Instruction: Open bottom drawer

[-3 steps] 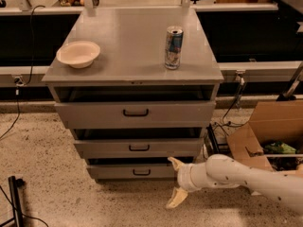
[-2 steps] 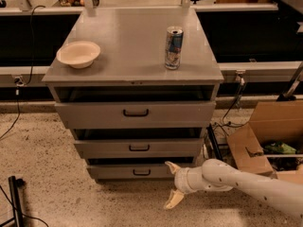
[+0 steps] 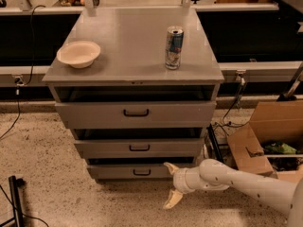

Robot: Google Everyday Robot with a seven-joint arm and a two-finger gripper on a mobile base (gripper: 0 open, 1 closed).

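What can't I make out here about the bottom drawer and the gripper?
- Inside the bottom drawer: camera view, hidden by the middle drawer above it; only a dark gap shows.
- Contact: the open gripper sits in front of the drawer's right end, right of the handle; whether it touches is unclear.
- The arm: cut off by the right edge.
- Label on the can: too small to read.

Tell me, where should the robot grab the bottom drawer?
By the black handle mid-front of the bottom drawer, coming from the front: its bar lies level, so pinch it from above and below. The open pincer hangs right of it, near the floor.
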